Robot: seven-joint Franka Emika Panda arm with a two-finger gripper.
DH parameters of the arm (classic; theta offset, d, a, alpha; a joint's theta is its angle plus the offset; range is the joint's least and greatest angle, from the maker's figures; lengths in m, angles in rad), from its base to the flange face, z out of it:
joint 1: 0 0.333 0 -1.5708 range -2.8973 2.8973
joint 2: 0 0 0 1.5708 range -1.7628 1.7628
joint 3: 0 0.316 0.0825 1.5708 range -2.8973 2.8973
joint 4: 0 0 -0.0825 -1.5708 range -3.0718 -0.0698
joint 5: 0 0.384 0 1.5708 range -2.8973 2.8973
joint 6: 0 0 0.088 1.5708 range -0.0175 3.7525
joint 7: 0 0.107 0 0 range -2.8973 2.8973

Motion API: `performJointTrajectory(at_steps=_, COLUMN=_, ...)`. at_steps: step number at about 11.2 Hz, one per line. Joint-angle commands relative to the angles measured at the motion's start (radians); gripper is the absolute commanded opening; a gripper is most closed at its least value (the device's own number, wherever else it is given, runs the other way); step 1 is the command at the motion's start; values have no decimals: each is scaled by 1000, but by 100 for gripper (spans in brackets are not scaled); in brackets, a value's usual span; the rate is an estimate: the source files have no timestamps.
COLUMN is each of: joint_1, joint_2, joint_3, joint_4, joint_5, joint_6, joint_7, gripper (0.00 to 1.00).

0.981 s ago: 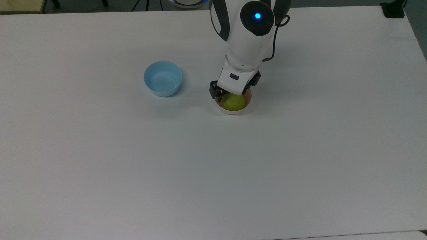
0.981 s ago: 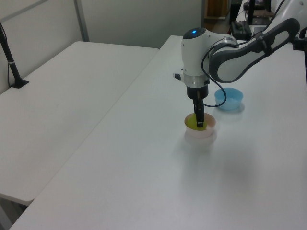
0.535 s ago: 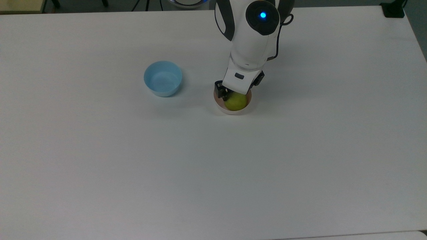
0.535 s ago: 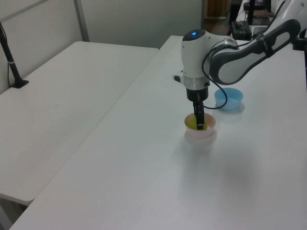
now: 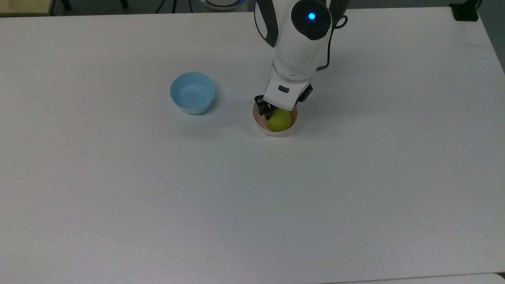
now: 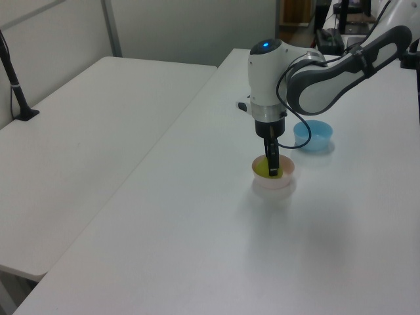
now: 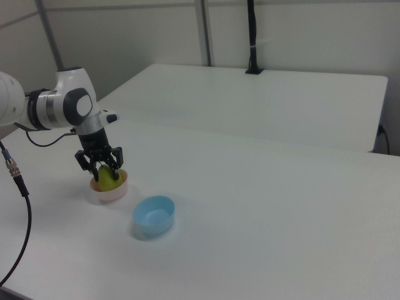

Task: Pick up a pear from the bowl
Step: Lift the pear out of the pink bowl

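Observation:
The yellow-green pear (image 5: 280, 120) lies in the small pale pink bowl (image 5: 272, 133) near the middle of the white table. My gripper (image 5: 281, 111) points straight down into the bowl, and its black fingers (image 5: 261, 106) stand on either side of the pear's upper part. In the right view the gripper (image 7: 101, 164) straddles the pear (image 7: 107, 179) with its fingers closed on it, so it is holding the pear. The left view has the gripper (image 6: 272, 168) low over the bowl (image 6: 275, 184), hiding most of the pear (image 6: 264, 171).
A light blue bowl (image 5: 192, 93) with nothing in it stands to the top view's left of the pink bowl, about one bowl width away. The table (image 5: 252, 205) is bare white. A second white table (image 7: 281, 100) lies beyond, with a black post on it.
The arm shifted a little toward the top view's right and the fingers closed on the pear. In the last half second almost nothing moved.

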Motion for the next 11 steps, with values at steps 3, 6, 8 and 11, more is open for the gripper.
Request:
performJointTrajectory(at_steps=3, joint_1=-7, joint_2=-98, joint_3=0, joint_4=16, joint_5=-16, joint_6=-103, joint_7=18, gripper=29)
performJointTrajectory(at_steps=6, joint_1=-30, joint_2=-105, joint_3=-14, joint_4=97, joint_5=-12, joint_6=-196, joint_7=10, gripper=29)
performJointTrajectory(at_steps=8, joint_1=-120, joint_2=-99, joint_3=-19, joint_4=122, joint_5=-19, joint_6=-186, joint_7=7, gripper=30)
performJointTrajectory(at_steps=11, joint_1=-243, joint_2=-61, joint_3=-19, joint_4=123, joint_5=-15, joint_6=-45, joint_7=7, gripper=34)
